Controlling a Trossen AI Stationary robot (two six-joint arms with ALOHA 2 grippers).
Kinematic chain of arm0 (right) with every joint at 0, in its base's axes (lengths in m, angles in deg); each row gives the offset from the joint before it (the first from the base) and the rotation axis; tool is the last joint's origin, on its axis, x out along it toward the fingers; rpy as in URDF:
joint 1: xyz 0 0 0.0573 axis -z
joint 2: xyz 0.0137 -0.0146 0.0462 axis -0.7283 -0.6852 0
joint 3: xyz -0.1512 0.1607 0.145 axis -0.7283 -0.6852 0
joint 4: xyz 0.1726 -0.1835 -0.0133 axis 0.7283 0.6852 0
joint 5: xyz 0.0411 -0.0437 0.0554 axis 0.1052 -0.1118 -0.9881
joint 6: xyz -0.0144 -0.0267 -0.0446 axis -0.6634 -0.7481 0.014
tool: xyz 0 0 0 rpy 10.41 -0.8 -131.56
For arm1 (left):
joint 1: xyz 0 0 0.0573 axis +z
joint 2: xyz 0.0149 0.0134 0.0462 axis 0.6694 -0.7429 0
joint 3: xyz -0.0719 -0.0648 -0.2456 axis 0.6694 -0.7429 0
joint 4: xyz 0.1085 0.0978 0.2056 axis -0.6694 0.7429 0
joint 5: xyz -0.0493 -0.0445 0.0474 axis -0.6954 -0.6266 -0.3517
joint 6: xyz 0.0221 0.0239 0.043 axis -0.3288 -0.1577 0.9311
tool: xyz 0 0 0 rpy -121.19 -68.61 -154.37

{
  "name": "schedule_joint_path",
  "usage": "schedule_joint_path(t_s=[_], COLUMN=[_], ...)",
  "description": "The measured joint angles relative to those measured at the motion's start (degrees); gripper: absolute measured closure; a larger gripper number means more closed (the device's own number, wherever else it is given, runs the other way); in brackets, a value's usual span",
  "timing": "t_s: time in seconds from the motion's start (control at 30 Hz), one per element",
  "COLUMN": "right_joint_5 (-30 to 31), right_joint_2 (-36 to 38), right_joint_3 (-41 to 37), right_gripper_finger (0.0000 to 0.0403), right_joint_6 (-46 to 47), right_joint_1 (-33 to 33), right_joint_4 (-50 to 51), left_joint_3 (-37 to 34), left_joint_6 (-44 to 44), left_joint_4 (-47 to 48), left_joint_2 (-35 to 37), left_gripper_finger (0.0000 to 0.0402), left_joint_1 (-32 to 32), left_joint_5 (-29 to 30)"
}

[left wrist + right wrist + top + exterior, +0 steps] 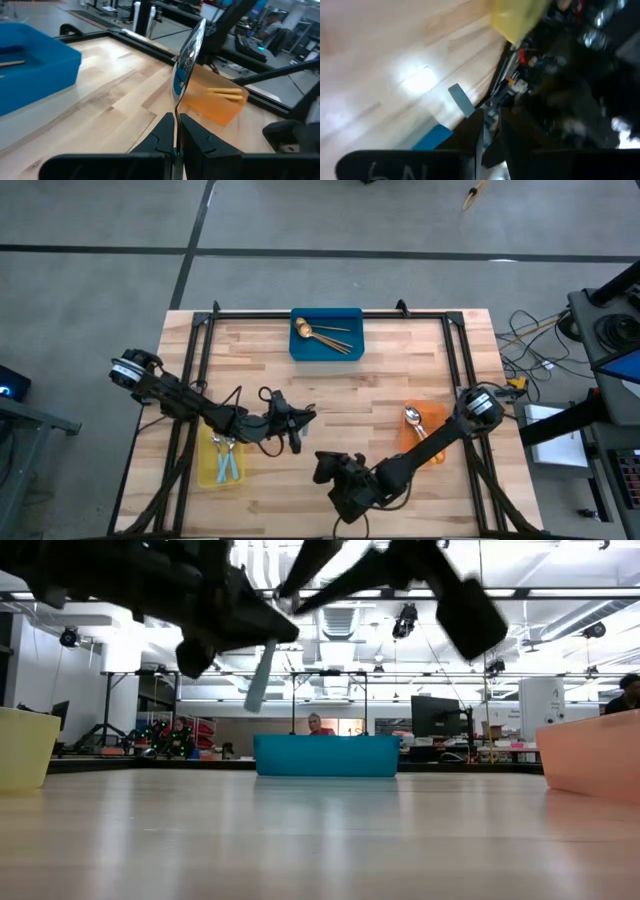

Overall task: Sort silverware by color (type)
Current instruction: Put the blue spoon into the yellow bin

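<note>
Spoon: silver bowl, held above the table just off its centre toward 8 o'clock. It is pinched at the thin neck below the bowl by the left gripper, whose fingers are pressed together on it. In the low view a pale strip hangs below that gripper; it is taken to be the handle, probably light blue, though the colour is not certain.

Handling, as judged: light and stiff, so no sag is expected. Polished metal is slippery, and a pinch at the narrow neck lets the spoon pivot between the pads. The flat handle would be the surer place to hold. No fragility is expected, and a short drop into a bin should do no harm.

Yellow bin, at 8 o'clock: blue-handled spoons are seen in it. It is judged the likely target if the handle is blue.

Blue bin, at 12 o'clock: gold spoons are inside.

Orange bin, at 4 o'clock: two utensils with tan handles lie in it.

Right gripper: it is at 6 o'clock, close to the left gripper. It is slightly open.
</note>
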Motion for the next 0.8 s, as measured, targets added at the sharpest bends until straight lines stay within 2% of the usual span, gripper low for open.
schedule_joint_path(t_s=[0.23, 0.43, 0.6, 0.8], right_joint_5=[-0.02, -0.97, -8.27, -9.45], right_joint_2=[4.04, 6.02, 6.45, 6.45], right_joint_3=[-0.02, -0.07, -0.75, -4.11], right_gripper_finger=[0.0351, 0.0351, 0.0351, 0.0351], right_joint_6=[21.54, 32.46, 43.51, 49.03], right_joint_1=[0.0, 0.0, 1.55, 4.77], right_joint_4=[0.12, 0.16, 0.18, -4.04], left_joint_3=[0.0, 0.01, -0.45, -0.79], left_joint_6=[5.42, 9.3, 14.61, 17.56], left_joint_4=[1.68, 4.95, 5.08, 4.67], left_joint_2=[4.8, 10.29, 14.37, 16.44], left_gripper_finger=[0.0401, 0.0401, 0.0401, 0.0401], left_joint_1=[-5.15, -10.28, -14.75, -18.66], left_joint_5=[0.01, 0.05, 0.06, 0.15])
